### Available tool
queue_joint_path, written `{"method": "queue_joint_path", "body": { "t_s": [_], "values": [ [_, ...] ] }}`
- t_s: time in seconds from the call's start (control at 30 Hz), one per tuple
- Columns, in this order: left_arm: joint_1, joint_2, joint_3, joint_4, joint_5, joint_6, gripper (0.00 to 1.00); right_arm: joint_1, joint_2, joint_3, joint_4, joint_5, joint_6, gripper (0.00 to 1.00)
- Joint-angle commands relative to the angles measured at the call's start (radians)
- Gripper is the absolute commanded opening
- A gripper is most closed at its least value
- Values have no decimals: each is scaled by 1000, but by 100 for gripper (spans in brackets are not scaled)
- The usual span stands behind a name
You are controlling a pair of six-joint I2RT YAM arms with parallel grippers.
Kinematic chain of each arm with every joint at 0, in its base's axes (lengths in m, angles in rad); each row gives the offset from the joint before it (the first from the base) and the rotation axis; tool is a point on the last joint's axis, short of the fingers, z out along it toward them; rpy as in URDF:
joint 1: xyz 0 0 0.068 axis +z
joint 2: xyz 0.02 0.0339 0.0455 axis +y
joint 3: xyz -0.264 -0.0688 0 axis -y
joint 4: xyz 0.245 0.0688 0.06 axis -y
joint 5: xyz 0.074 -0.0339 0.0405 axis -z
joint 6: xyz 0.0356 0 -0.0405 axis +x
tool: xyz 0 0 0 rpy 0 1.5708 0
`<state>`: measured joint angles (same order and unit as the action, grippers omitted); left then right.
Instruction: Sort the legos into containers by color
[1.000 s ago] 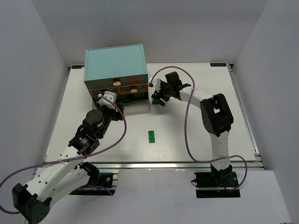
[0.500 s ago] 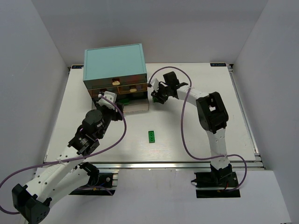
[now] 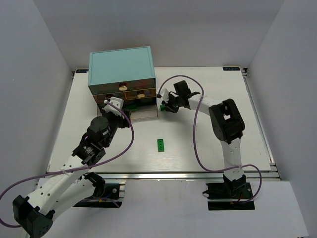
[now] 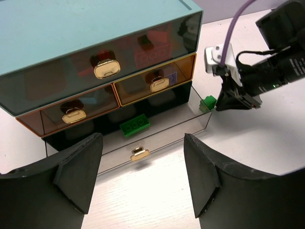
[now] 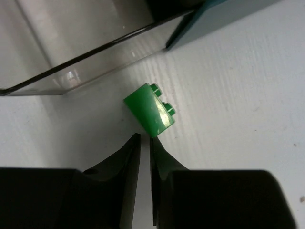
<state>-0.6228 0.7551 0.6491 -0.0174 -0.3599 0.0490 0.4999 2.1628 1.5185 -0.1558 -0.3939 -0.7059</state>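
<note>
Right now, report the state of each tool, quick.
Left tool: open, empty.
Right tool: nearly closed, gripping nothing; green lego lies just past its tips.

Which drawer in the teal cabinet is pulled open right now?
The bottom drawer: it juts out from the cabinet with a green brick lying inside, while the three drawers above it sit flush.

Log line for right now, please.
left hand open, facing cabinet | right hand nearly shut at green brick beside open bottom drawer | another green brick mid-table
</note>
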Motion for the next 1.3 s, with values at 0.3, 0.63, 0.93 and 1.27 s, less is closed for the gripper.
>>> {"method": "queue_joint_path", "body": {
  "t_s": [0.3,0.63,0.93,1.27],
  "values": [
    [5,-11,-8,42,-22,11,79,8,-169,-152,90,-20,-32,22],
    [5,-5,-9,43,-25,17,79,12,-169,-147,50,-40,-345,83],
    [5,4,-11,45,-25,28,79,14,-74,20,-109,-105,-564,85],
    [5,-2,-12,48,-28,35,79,11,22,138,-211,-126,-630,85]
  ]
}}
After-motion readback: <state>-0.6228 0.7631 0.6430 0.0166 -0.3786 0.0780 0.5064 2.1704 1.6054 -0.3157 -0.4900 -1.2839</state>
